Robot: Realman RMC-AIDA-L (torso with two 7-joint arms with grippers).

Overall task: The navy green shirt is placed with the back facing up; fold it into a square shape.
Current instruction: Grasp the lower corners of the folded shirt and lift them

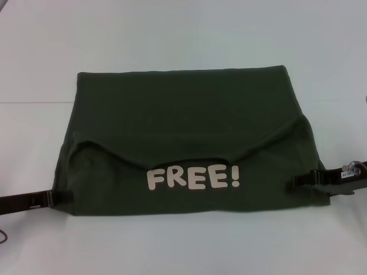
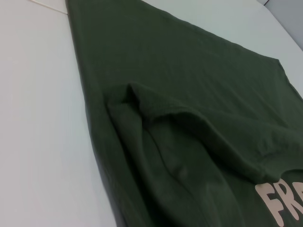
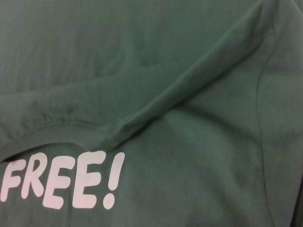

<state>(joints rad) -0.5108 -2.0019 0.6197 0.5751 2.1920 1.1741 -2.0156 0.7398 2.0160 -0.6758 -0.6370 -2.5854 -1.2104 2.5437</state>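
The white counter (image 1: pixel 183 34) carries the navy green shirt (image 1: pixel 183 109), which lies spread across its middle and reaches close to the near edge. The shirt is already partly folded: its far portion is one flat dark panel, and a flap has been brought over so that a curved folded edge (image 1: pixel 189 157) runs across the near half. Below that edge a white "FREE!" print (image 1: pixel 193 178) shows, so the shirt is not plain.

The left gripper (image 1: pixel 67 196) sits low at the shirt's left near edge and the right gripper (image 1: pixel 295 182) at its right near edge, each touching or just meeting the cloth. Whether either has pinched the fabric or stands spread I cannot tell.

By my reading the work is midway: a lengthwise fold is made, but the outline is wider than deep and not yet square. The next move likely calls for both grippers to take the near side edges together and carry them evenly, keeping the layers from sliding apart.
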